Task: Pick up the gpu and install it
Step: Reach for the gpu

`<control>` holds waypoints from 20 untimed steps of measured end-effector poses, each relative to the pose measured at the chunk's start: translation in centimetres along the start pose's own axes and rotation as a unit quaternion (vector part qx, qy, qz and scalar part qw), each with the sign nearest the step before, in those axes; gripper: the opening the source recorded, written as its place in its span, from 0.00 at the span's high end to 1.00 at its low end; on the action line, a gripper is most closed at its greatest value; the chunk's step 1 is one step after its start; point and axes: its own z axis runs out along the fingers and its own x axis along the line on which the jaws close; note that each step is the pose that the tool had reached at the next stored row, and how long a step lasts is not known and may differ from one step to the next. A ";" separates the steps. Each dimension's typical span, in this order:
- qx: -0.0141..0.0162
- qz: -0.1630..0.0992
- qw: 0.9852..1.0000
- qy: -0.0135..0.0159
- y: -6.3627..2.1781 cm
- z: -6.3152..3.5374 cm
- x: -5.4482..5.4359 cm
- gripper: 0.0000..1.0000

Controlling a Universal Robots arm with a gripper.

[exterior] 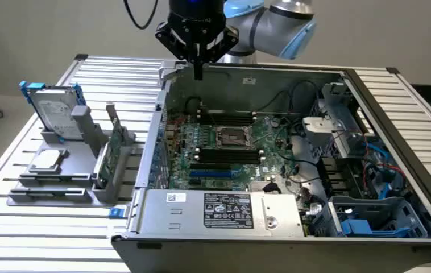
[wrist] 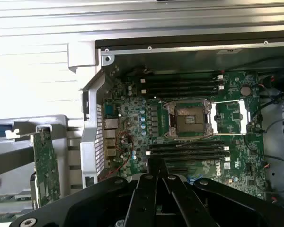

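The gpu (exterior: 103, 160) stands on its edge in a grey holder (exterior: 79, 187) on the slatted table, at the exterior view's left of the open computer case (exterior: 276, 222). Its green board faces the case. In the wrist view the gpu (wrist: 46, 165) appears as a narrow green strip in the grey holder, outside the case wall. My gripper (exterior: 197, 71) hangs shut and empty above the far corner of the case, well away from the gpu. My gripper (wrist: 157, 177) looks down on the motherboard (wrist: 132, 118), its black fingers pressed together.
A silver hard drive with blue rails (exterior: 52, 111) stands upright in the same holder, with a small flat silver part (exterior: 49, 161) in front of it. Inside the case are the CPU socket (exterior: 231, 136), memory slots, cables and a drive cage (exterior: 352, 136). The power supply (exterior: 227, 210) lies along the near side.
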 end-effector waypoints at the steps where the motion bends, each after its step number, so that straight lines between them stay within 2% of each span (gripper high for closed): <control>1: 0.000 0.000 1.000 0.000 0.00 0.00 0.0 0.89; 12: -0.001 0.000 1.000 0.000 0.00 0.00 0.0 0.89; 20: 0.000 0.000 1.000 0.002 -0.25 -0.02 3.4 0.89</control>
